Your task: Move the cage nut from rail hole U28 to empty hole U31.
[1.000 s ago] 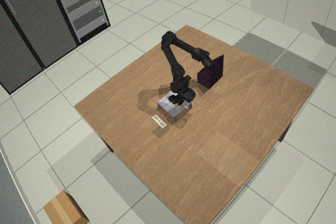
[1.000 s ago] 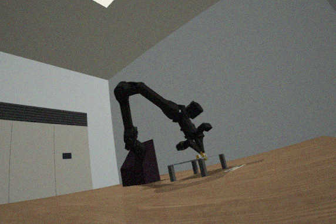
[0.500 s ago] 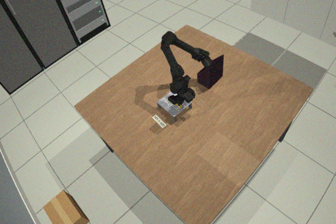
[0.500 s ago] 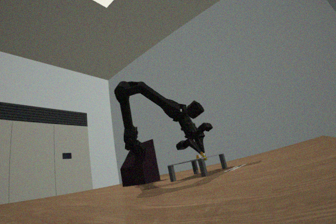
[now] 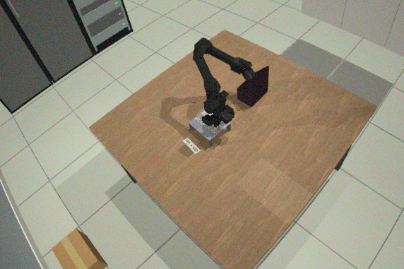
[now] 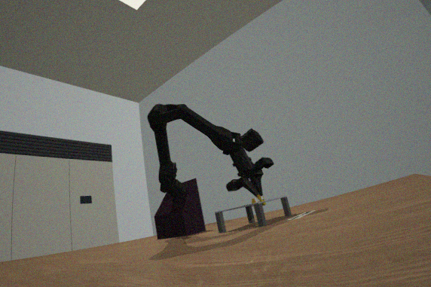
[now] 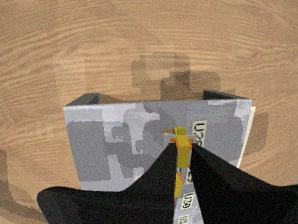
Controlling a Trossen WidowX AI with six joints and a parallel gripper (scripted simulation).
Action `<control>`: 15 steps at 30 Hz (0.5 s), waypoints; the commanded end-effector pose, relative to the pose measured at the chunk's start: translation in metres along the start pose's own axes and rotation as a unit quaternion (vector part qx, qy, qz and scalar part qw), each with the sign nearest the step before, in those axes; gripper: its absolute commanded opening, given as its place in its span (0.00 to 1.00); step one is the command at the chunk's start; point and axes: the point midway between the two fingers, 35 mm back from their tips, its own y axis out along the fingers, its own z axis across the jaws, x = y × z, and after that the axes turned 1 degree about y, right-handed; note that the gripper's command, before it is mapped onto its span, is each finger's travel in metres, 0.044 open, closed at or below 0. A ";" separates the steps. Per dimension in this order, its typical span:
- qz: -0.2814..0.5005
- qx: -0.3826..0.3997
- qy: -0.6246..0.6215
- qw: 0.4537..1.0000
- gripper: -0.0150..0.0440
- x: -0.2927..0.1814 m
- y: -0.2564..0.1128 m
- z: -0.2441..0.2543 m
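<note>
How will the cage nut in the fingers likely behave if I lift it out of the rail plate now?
The cage nut will probably feel stiff, its yellow body looking blocky and unbent between the tips of the gripper. It may twist or tip, since the pinch covers only a narrow part. Being small beside the fingers, it is likely light.

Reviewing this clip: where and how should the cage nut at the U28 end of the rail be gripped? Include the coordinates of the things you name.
Best taken by the two opposite sides of its raised yellow body, with the jaws coming down from above. The cage nut (image 7: pixel 183 154) stands up from the rail plate (image 7: pixel 92 150), leaving those sides exposed, while the plate blocks an approach from below. The second nut (image 7: pixel 178 186) sits close along the row, so I'd avoid closing along that line.
</note>
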 end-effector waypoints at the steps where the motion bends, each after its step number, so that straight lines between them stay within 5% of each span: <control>1: -0.002 0.003 0.003 1.000 0.30 0.001 0.000 -0.001; 15: -0.001 0.012 0.003 1.000 0.30 0.001 0.000 -0.001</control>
